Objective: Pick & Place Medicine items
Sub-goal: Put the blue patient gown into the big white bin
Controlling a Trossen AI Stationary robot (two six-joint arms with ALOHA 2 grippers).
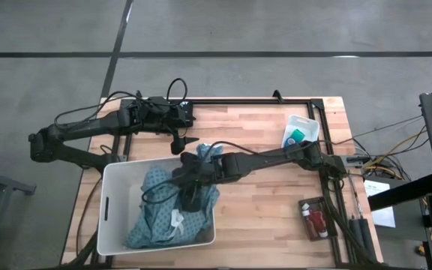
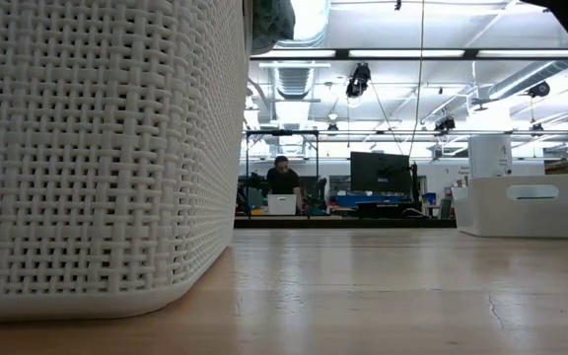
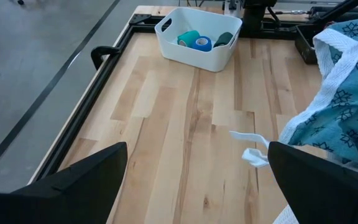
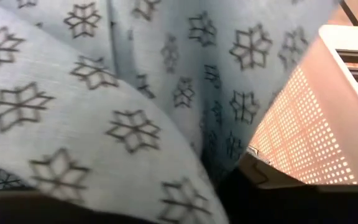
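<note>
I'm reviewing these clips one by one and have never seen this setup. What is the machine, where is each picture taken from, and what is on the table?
Two dark robot arms work at a wooden table. One picture looks straight down, one looks level across the tabletop, and one comes from each arm's wrist.

The right claw is down in the white woven basket, among the blue patterned cloth; its wrist camera sees almost only cloth, so whether it grips any is unclear. The left claw is open, empty, above the table beside the basket.

At the far corner a small white bin holds a teal roll and a blue roll. Red bottles lie in a dark tray at the table's right edge.
</note>
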